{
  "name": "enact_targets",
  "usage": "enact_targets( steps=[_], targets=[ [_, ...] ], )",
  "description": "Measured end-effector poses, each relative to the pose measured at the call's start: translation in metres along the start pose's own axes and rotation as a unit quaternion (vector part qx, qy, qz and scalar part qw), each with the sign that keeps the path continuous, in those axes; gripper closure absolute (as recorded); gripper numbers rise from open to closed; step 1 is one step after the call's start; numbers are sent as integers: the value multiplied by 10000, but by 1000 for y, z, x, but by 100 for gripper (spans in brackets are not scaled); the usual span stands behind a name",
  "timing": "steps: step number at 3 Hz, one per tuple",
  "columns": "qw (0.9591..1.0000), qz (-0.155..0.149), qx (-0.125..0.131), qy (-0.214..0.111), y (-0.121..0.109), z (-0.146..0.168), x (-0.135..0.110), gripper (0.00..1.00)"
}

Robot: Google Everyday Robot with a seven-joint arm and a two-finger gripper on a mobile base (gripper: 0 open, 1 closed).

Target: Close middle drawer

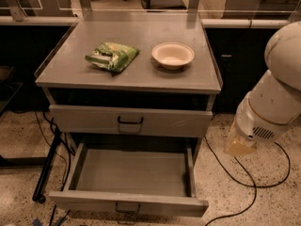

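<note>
The middle drawer of the grey metal cabinet is pulled far out. It is a wide, shallow, empty tray, and its low front panel carries a small dark bail handle. Above it the top drawer, with a taller front and a larger handle, is shut. My white arm hangs at the right of the cabinet, apart from the drawer. My gripper is in view.
A green snack bag and a white bowl lie on the cabinet top. Black cables run over the speckled floor on the right. A black stand leg is at the left. Dark counters stand behind.
</note>
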State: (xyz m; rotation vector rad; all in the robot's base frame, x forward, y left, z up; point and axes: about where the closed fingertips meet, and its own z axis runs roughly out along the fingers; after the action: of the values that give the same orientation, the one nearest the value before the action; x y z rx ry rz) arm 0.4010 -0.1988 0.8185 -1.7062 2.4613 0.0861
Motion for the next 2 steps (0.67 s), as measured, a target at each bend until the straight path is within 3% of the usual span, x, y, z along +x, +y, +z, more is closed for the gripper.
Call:
enact_targets(
  steps=[1,2],
  targets=[
    [9997,99,-224,19,9,20,4,100],
    [9986,292,-427,77,25,60,7,100]
  ],
)
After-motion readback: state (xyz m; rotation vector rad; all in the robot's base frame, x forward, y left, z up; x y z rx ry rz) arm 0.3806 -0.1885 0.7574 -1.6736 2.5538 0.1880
